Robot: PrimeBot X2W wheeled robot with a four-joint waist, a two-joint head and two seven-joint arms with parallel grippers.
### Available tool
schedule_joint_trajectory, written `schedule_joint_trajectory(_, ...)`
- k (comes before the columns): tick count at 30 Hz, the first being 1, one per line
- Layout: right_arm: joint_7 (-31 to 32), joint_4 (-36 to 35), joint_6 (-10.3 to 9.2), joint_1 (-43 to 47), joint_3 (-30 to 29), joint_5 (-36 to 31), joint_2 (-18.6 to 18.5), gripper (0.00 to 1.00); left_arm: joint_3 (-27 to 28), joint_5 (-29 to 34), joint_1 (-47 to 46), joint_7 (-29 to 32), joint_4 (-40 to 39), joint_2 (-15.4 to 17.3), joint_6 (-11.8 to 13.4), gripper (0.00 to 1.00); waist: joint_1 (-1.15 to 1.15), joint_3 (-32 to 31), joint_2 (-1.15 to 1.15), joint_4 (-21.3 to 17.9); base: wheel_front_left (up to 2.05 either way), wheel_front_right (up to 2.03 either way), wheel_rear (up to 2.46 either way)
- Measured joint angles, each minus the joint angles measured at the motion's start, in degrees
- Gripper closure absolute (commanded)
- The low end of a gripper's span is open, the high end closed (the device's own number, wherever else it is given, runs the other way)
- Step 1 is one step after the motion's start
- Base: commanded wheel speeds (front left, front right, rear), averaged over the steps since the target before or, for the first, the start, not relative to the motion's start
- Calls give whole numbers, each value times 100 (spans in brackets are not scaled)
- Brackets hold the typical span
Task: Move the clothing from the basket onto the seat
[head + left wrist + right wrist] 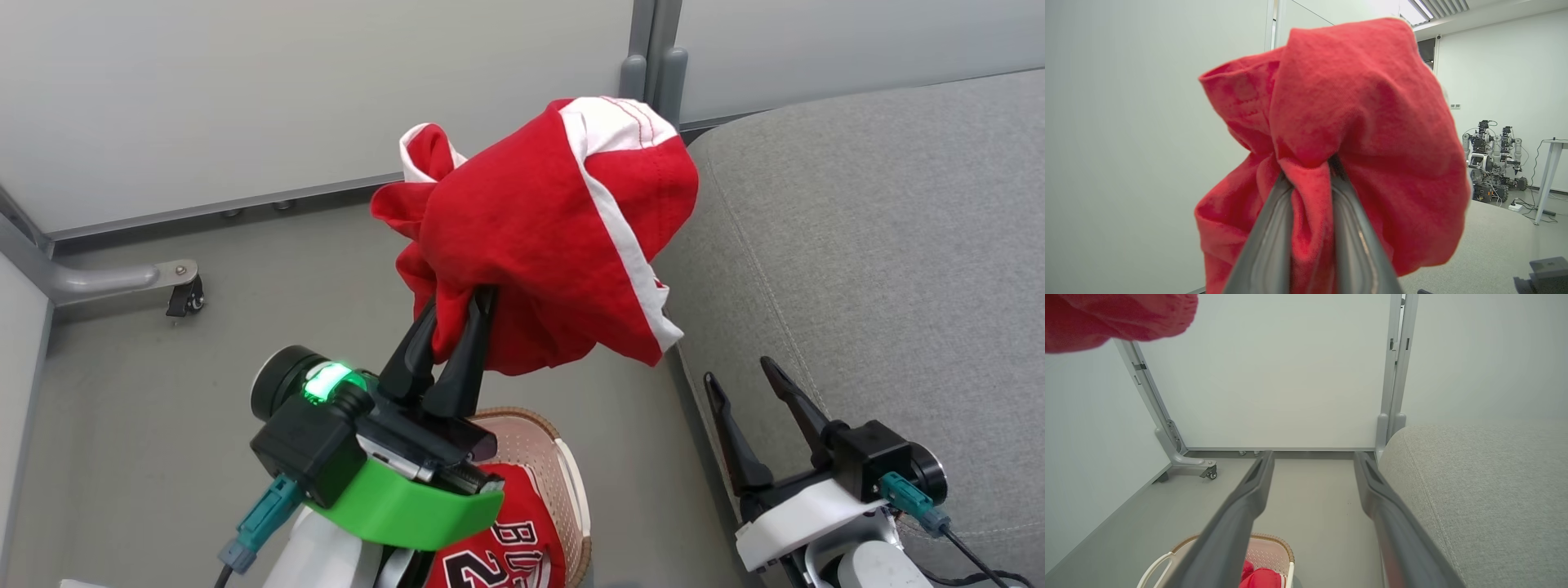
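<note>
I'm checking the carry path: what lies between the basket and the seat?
Just a strip of bare grey floor separates the basket from the seat, seen plainly in the head view.

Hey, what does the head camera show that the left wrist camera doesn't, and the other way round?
Head view: the basket with the jersey inside it. Left wrist view: parked robots and a white table across the room. Both: the red shorts, bunched up and pinched in the left end effector.
</note>
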Motion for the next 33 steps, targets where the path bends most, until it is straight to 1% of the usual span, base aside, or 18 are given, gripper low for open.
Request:
schedule_joint_trajectory(6,0,-211,0,-10,-77,-1,-37,0,27,64,-1,1,94,52,0,100,0,32,0,12,0,0,0)
schedule_joint_trajectory(9,0,-489,0,-32,64,191,-118,0,78,96,-6,1,156,58,0,100,0,56,0,11,0,0,0)
schedule_joint_trajectory(14,-1,-1162,0,-165,755,627,-611,0,118,120,-24,1,294,131,0,100,0,91,0,-17,0,0,0)
schedule_joint_trajectory(18,0,-1662,-1,-259,1422,883,-1087,0,170,157,-90,1,431,218,0,100,0,117,0,-48,0,0,0)
schedule_joint_trajectory(21,0,-1891,0,-317,1856,916,-1404,0,208,265,-111,1,531,261,0,100,0,136,0,-64,0,0,0)
schedule_joint_trajectory(23,-1,-2012,0,-403,1979,907,-1492,0,122,264,-147,1,530,271,0,100,0,153,0,-73,0,0,0)
schedule_joint_trajectory(29,-1,-2062,0,-655,2153,882,-1642,0,-182,255,-157,1,593,355,0,100,0,178,0,-51,0,0,0)
schedule_joint_trajectory(33,0,-1802,0,-888,2483,921,-1830,0,-388,216,-163,1,592,382,0,100,0,171,0,-6,0,0,0)
